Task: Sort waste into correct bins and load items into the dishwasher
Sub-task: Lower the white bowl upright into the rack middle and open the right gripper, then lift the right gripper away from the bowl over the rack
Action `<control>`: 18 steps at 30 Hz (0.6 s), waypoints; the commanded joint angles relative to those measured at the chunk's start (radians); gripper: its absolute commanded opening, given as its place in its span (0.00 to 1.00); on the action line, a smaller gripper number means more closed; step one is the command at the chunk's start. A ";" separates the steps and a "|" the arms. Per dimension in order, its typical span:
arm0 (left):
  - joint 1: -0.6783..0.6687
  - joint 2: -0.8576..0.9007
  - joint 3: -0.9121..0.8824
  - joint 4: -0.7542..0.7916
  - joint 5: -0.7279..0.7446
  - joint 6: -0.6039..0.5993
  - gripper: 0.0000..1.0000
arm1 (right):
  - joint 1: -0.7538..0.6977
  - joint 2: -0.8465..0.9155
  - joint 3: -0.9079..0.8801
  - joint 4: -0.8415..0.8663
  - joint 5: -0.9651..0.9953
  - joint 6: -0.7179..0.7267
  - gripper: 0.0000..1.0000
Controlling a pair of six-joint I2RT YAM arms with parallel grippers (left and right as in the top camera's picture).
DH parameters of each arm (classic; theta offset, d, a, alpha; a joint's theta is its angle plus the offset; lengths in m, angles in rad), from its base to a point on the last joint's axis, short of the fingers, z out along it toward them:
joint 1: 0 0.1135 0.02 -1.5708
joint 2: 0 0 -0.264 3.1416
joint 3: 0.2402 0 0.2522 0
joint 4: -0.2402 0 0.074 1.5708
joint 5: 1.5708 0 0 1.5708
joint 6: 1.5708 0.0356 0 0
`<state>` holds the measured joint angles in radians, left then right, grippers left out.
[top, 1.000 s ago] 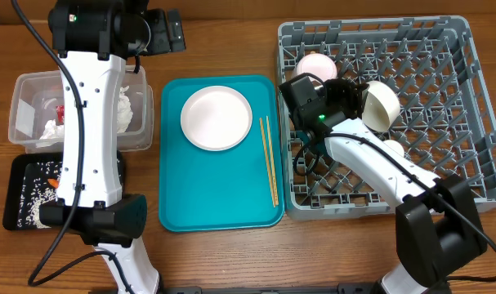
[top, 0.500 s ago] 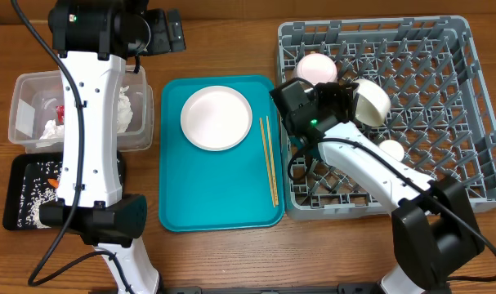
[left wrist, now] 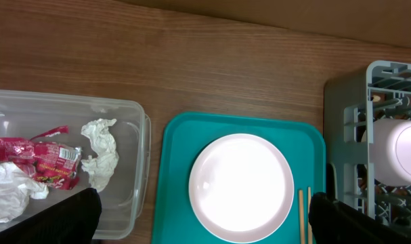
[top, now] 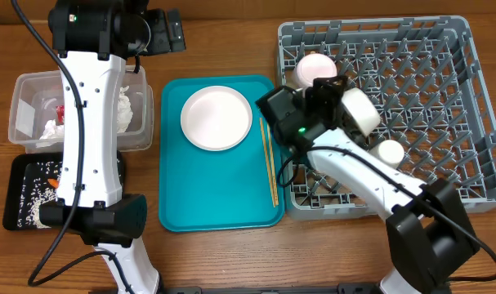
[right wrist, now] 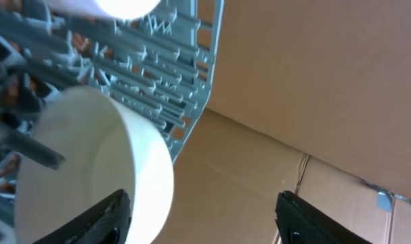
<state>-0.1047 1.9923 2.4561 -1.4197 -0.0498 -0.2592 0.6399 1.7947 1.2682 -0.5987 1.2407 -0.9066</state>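
The grey dishwasher rack fills the right side. My right gripper is open over its left part, and a white bowl lies on its side against the left finger, far from the other finger. From overhead that bowl rests on the pegs beside the right gripper. A second bowl and a small cup sit in the rack. My left gripper hangs open high above the table. Chopsticks lie on the teal tray.
The teal tray sits mid-table. A clear tub at the left holds a red wrapper and tissues. The black tray below it holds rice-like scraps and a carrot piece.
My right gripper's jaws have spread from shut to wide, letting go of the bowl. The right wrist and bowl shifted left over the rack. The left arm stayed still.
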 commanded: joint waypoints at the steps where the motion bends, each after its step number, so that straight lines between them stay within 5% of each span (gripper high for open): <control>1: -0.007 -0.023 0.019 0.003 -0.010 -0.010 1.00 | 0.048 0.003 0.000 0.003 0.022 0.103 0.73; 11: -0.007 -0.023 0.019 0.003 -0.010 -0.010 1.00 | 0.160 -0.004 0.001 0.003 0.013 0.437 0.88; 18: -0.007 -0.023 0.019 0.003 -0.010 -0.010 1.00 | 0.144 -0.101 0.003 -0.097 -0.206 0.748 0.86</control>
<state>-0.1047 1.9923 2.4561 -1.4197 -0.0498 -0.2596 0.8024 1.7771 1.2675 -0.6838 1.1473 -0.3580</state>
